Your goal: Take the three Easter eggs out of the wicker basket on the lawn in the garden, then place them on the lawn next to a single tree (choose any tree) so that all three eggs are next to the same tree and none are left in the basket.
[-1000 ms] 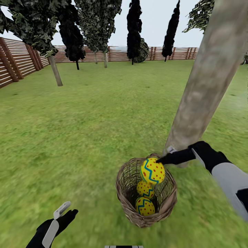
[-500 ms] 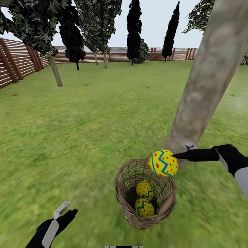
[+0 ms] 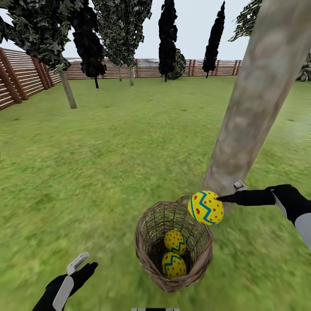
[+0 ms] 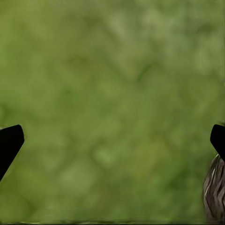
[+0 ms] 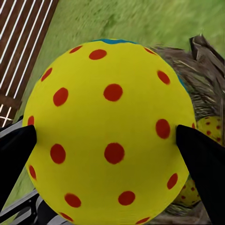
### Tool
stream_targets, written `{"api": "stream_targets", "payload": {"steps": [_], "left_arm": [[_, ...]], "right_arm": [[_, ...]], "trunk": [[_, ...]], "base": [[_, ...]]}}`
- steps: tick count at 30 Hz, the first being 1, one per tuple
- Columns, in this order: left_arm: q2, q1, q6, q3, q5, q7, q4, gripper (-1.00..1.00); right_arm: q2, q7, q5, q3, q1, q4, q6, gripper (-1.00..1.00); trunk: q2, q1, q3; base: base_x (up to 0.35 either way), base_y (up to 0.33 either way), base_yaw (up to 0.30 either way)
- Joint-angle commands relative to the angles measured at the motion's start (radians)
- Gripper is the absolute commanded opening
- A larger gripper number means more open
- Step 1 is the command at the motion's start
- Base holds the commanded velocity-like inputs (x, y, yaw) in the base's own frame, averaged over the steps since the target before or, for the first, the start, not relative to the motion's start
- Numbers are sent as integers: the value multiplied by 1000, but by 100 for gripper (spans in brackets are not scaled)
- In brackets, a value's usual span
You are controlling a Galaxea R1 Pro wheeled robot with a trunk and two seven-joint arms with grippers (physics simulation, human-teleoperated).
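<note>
The right gripper [image 3: 220, 198] is clamped on one Easter egg [image 3: 205, 207], its black fingers [image 5: 202, 161] pressing the smooth round shell from either side. That held egg is glossy yellow with red dots and a blue-green zigzag band, and it hangs just above the far right rim of the wicker basket [image 3: 147, 255], close in front of the tree [image 3: 255, 108]. In the right wrist view the egg [image 5: 110, 136] swells large between the two dark finger pads, all dots on this face; no lettering anywhere.

Down inside the basket lie the other two eggs [image 3: 174, 241], one above the other as seen from the head, same yellow paint and pattern. The basket is brown woven cane, bucket-shaped, the weave open enough to see through.

The tree trunk is thick, straight, mottled grey-brown, rising off the soft, blurry green lawn [image 3: 86, 172]. A brown slatted fence [image 3: 26, 73] runs behind.

The left gripper [image 3: 73, 270] hovers low with its jaws spread wide and nothing between them; its wrist view shows grass and a sliver of basket weave [image 4: 214, 187].
</note>
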Motion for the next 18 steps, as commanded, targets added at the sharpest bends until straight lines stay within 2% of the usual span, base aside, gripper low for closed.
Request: {"api": "stream_targets", "payload": {"steps": [1, 7, 18], "left_arm": [[0, 0, 6, 0, 11, 7, -2, 100], [0, 0, 6, -1, 10, 7, -2, 100], [4, 0, 6, 0, 9, 7, -2, 100]], "right_arm": [[-1, 4, 0, 4, -1, -1, 11, -100], [-5, 4, -1, 2, -1, -1, 8, -100], [-21, -13, -1, 2, -1, -1, 7, -100]], "trunk": [[0, -1, -1], [0, -1, -1], [0, -1, -1]], "base": [[-324, 0, 0], [-322, -79, 0], [-167, -287, 0]]}}
